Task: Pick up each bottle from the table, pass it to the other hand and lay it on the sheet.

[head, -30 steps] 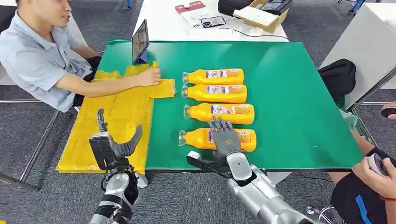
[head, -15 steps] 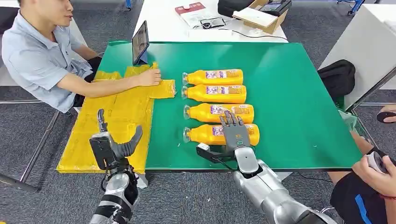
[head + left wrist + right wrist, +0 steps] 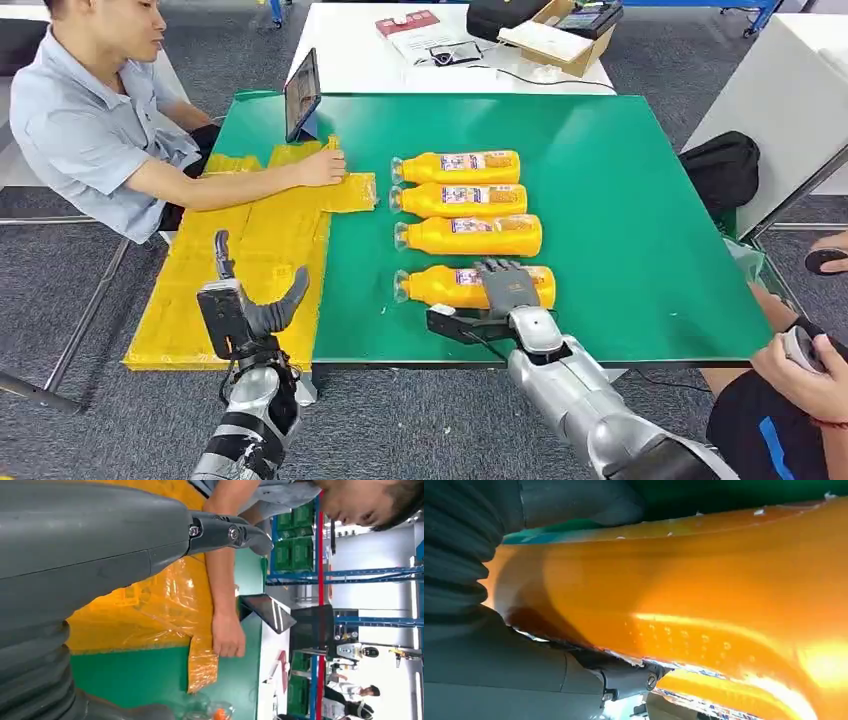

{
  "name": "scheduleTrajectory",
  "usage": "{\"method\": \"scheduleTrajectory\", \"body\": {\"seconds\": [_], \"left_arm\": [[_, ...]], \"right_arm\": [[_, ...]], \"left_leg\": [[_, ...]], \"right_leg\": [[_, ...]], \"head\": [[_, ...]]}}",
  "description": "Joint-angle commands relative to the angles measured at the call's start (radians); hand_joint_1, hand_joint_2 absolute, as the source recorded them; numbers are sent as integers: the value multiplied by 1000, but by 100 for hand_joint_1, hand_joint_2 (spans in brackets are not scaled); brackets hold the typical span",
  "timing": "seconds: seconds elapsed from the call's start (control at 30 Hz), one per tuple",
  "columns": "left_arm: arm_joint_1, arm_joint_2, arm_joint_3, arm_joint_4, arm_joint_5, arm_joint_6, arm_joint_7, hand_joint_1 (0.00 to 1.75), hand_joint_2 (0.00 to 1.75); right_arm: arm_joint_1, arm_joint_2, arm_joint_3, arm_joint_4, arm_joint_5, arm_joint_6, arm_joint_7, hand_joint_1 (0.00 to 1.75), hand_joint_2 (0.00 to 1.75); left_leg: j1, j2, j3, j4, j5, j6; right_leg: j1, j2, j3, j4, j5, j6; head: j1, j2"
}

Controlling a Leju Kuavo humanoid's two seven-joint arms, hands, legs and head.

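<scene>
Lying nearest the table's front edge, the fourth orange bottle [image 3: 448, 287] has the right hand [image 3: 510, 287] draped over it, fingers curled around its body. Left hand [image 3: 245, 310] hovers over the yellow sheet [image 3: 250, 250], fingers apart, holding nothing.

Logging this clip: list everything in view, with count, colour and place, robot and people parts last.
Bottles: four, orange, lying in a row mid-table; the nearest is under the right hand.
Sheet: one, yellow, on the table's left side.
Table: one, green top.
Tablet: one, dark, propped at the table's far left.
White table: one, behind, carrying a box, papers and a cable.
Bag: one, black, right of the table.
Person: one, seated left, hand on the sheet.
Second person: lower right, partly seen.
Left hand: grey, fingers apart, over the sheet's near edge.
Right hand: grey, curled over the nearest bottle.
</scene>
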Motion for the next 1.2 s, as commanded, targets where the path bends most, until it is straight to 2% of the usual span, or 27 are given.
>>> {"method": "scheduleTrajectory", "body": {"seconds": [0.03,0.13,0.23,0.3,0.43,0.47,0.5,0.57,0.63,0.67,0.7,0.73,0.83,0.87,0.93,1.07,1.2], "left_arm": [[-40,42,-25,81,8,4,-2,0,175],[-38,44,-26,75,13,4,-6,0,175],[-24,47,-35,59,25,-3,-10,0,175],[-8,46,-42,38,34,-14,-5,0,175],[0,45,-45,26,35,-12,-1,0,175],[3,44,-48,22,48,-31,12,0,175],[11,44,-52,11,73,-73,40,0,175],[44,43,-79,-23,107,-154,102,0,175],[76,40,-115,-51,101,-180,133,0,175],[87,39,-133,-60,108,-203,153,0,175],[99,39,-153,-71,106,-215,162,0,175],[105,37,-162,-75,104,-212,165,0,175],[103,39,-162,-74,104,-212,167,0,175],[103,46,-175,-74,98,-215,172,0,175],[131,52,-219,-95,76,-259,190,0,175],[189,63,-307,-149,51,-340,215,0,175],[199,71,-346,-203,167,-477,234,0,175]], "right_arm": [[53,1,-33,113,-30,26,-26,175,175],[71,6,-43,104,-65,31,-61,175,175],[116,16,-93,57,-194,51,-183,175,175],[144,17,-104,8,-247,38,-229,175,175],[149,17,-93,-14,-253,46,-223,175,175],[164,20,-111,-49,-302,29,-265,175,175],[180,23,-118,-89,-359,23,-309,175,175],[253,34,-149,-278,-499,-1,-367,175,175],[333,48,-167,-498,-597,-37,-380,175,175],[357,56,-176,-574,-634,-68,-393,175,175],[374,58,-176,-635,-655,-87,-396,175,175],[380,53,-170,-663,-659,-84,-378,175,175],[378,47,-168,-653,-660,-82,-378,175,175],[379,62,-186,-657,-690,-114,-418,175,175],[389,79,-206,-718,-743,-172,-471,175,175],[405,87,-205,-805,-778,-207,-485,175,175],[368,101,-150,-724,-762,-204,-501,175,175]], "left_leg": [[1,-2,2,-3,0,-1],[1,-2,3,-1,0,0],[2,-4,3,-3,1,-1],[2,-4,3,-3,1,-1],[2,-1,9,-2,-4,-1],[2,1,12,-2,-7,-1],[2,3,12,-3,-6,-1],[2,6,18,-2,-9,-1],[2,9,20,-2,-10,-3],[2,9,19,-3,-10,-4],[2,11,20,-2,-11,-3],[1,10,17,-2,-11,-4],[1,7,14,-1,-11,-4],[1,8,12,0,-11,-3],[1,9,7,0,-11,-3],[0,8,0,0,-10,-1],[0,8,-1,0,-11,-1]], "right_leg": [[1,-2,9,-3,0,-2],[1,-3,11,-2,0,-1],[2,-4,11,-4,0,-2],[2,-5,11,-4,0,-2],[2,-1,5,-4,-2,-2],[2,0,7,-4,-4,-5],[2,2,7,-4,-3,-5],[2,4,13,-3,-5,-3],[3,6,14,-3,-4,-3],[3,7,14,-4,-4,-4],[2,9,22,-3,-5,-3],[2,8,20,-2,-5,-4],[2,6,17,0,-6,-3],[2,7,16,0,-6,-2],[2,8,11,0,-6,-2],[0,8,6,1,-6,-1],[0,8,5,0,-7,-2]], "head": [[0,0],[0,0],[0,0],[0,0],[0,0],[0,0],[1,0],[0,0],[0,0],[0,0],[0,0],[0,0],[0,0],[0,0],[0,0],[0,0],[0,0]]}}
